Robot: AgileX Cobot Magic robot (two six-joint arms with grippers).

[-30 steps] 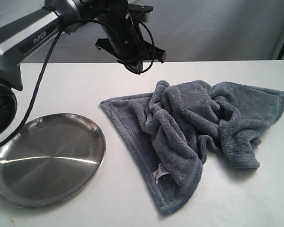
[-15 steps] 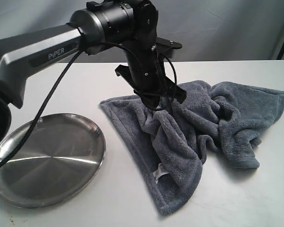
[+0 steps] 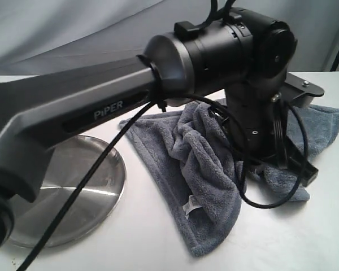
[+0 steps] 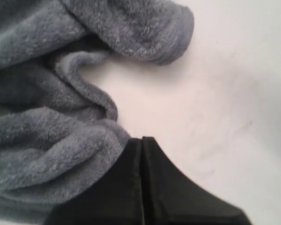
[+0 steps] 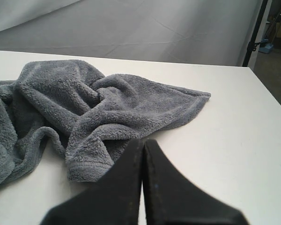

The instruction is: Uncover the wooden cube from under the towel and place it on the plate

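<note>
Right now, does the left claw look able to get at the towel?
Probably yes. The left claw hovers above the towel, with only air between them. Its jaws are shut, though, so it would need to open first.

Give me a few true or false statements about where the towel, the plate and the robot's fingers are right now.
1. The towel lies crumpled on the table. True.
2. A wooden cube sits on the plate. False: no cube shows in any view, and the part of the plate in sight is bare.
3. The left fingers are shut. True.
4. The right fingers clamp the towel. False: they are shut on nothing, with the towel ahead of them.
5. The towel covers the plate. False: it lies beside the plate, not touching.
</note>
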